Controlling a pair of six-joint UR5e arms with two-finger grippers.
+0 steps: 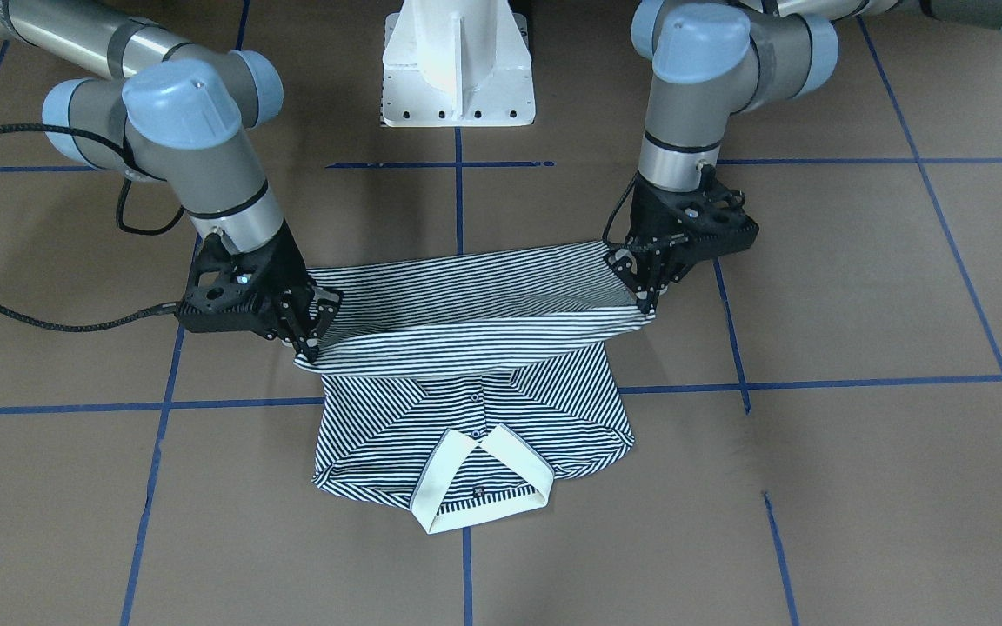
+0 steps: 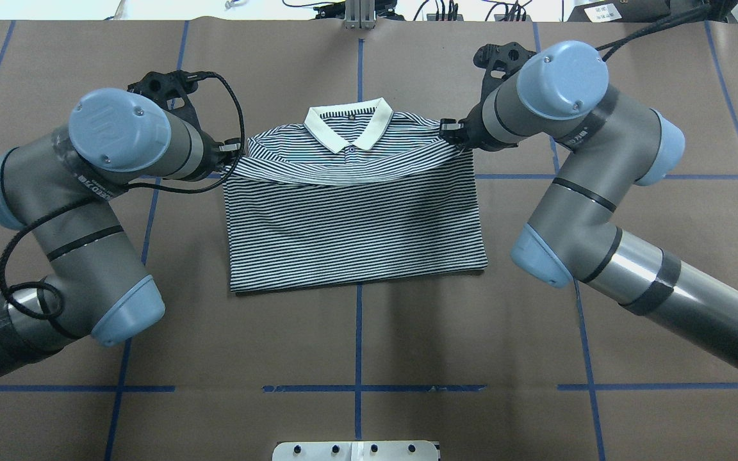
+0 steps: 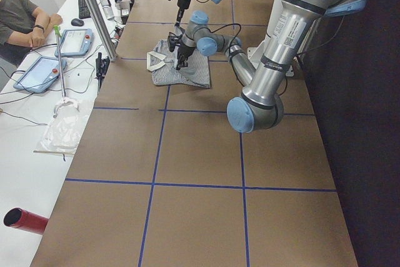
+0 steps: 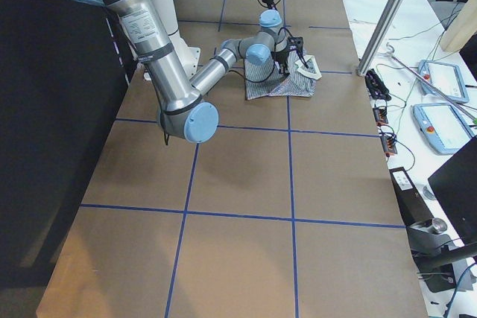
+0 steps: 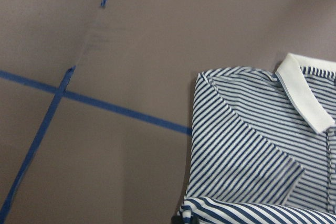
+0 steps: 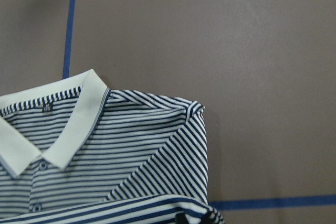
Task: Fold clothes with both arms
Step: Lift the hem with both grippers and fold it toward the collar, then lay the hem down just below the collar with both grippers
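Over table (image 1: pixel 814 487), shirt (image 1: pixel 466 304) between both grippers (image 1: pixel 651 300) (image 1: pixel 305 346)

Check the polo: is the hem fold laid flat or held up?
Held up: left pincer and right pincer grip the polo by its hem, raised short of the collar.

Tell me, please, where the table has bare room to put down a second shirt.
Free: the table between the polo shirt and the white base, and both long ends of the table. Crowded: around the collar, where the left claw and right claw hold the lifted edge.
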